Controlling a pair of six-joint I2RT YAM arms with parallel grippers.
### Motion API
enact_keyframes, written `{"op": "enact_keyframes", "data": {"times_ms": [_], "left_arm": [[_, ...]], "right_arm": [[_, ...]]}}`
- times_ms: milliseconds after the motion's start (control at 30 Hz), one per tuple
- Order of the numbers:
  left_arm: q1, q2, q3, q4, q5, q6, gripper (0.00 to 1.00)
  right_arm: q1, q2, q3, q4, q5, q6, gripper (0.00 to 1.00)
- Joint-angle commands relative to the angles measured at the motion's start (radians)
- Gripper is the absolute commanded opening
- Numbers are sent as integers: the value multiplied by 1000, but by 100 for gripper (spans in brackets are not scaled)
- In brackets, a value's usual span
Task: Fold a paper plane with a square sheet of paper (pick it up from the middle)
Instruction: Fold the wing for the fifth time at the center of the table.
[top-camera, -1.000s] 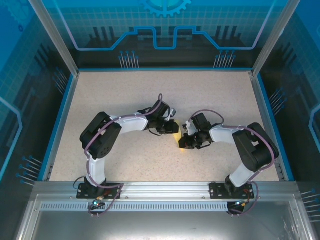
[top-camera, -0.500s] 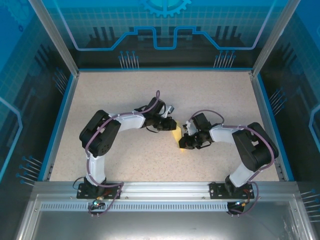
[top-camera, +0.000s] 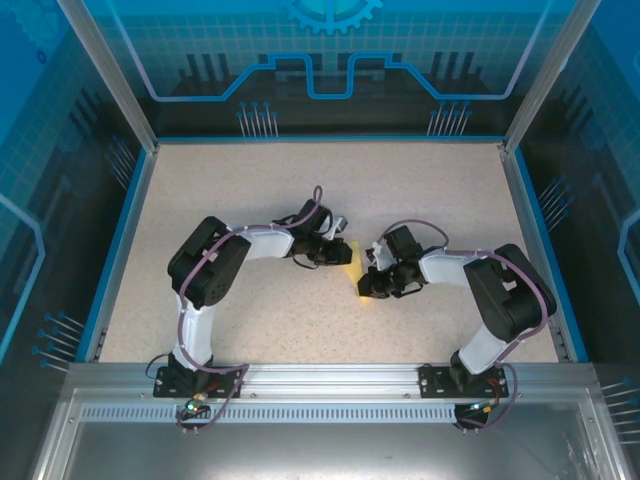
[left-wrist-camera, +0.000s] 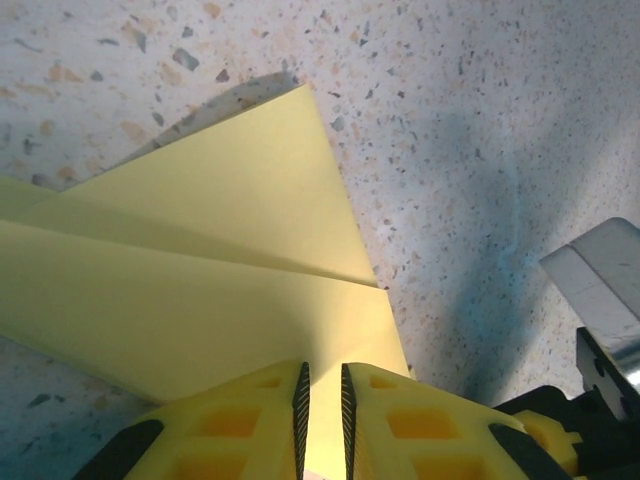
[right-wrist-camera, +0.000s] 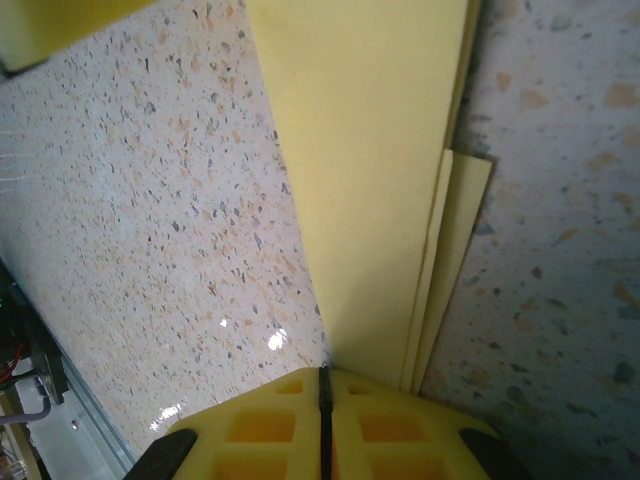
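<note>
Speckled beige tabletop (top-camera: 250, 180), blue border (top-camera: 330, 139), aluminium rail (top-camera: 330, 378), printed blue panels (top-camera: 420, 50)

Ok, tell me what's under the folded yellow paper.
Speckled table shows around the folded paper, with its shadow beside the far corner. The right gripper pinches its edge; the left gripper is part open over it. The patch directly beneath is covered, so anything there can't be seen.

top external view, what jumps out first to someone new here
A small pale-yellow folded paper is held mid-table between the two arms. The left pincer is part open over it and the right pincer closes on its near end, above a speckled table.
</note>
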Motion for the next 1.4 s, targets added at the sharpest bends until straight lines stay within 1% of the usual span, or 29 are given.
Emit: {"op": "enact_keyframes", "data": {"times_ms": [0, 133, 267, 433, 633, 1033, 1367], "left_arm": [[7, 28, 10, -2, -25, 33, 19], [7, 40, 26, -34, -52, 39, 19], [9, 51, 53, -96, -108, 44, 19], [36, 80, 109, -188, -167, 36, 18], [100, 95, 138, -214, -159, 0, 18], [130, 119, 205, -248, -209, -24, 18], [134, 18, 247, -282, -221, 6, 20]], "right_arm": [[-4, 50, -34, -107, 88, -17, 9], [-2, 53, -31, -118, 87, -9, 9], [-3, 53, -32, -132, 87, 3, 9], [-1, 53, -24, -164, 101, 12, 8], [0, 46, -23, -181, 117, 15, 8], [5, 44, -25, -178, 119, 18, 8], [5, 41, -25, -165, 107, 16, 8]]}}
